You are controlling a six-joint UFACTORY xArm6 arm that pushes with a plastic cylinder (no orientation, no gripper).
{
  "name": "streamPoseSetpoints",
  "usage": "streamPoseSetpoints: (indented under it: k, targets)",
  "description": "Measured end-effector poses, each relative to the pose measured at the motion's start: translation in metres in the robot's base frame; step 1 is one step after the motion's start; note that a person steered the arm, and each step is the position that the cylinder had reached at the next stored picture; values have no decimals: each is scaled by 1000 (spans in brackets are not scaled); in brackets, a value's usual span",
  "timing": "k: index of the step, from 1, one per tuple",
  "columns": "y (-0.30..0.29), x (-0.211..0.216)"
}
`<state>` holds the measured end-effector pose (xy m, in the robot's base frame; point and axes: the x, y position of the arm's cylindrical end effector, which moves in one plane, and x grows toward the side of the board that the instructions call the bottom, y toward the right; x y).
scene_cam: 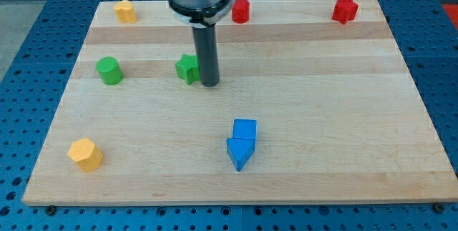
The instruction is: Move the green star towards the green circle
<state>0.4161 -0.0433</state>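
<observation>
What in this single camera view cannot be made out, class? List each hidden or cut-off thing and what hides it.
1. Green star: its right edge sits behind the rod, so contact with my tip cannot be confirmed.
2. Arm above the housing: cut off by the view's top edge.
3. Two blue blocks: they overlap, hiding where one ends.

We find no readable text, label, brand, number or sign anywhere in the camera view, on board, blocks or rod.
</observation>
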Motion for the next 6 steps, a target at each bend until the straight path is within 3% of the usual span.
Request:
streamPoseSetpoints:
  k: [2,6]
  targets:
    - [8,-15]
    - [-67,-15]
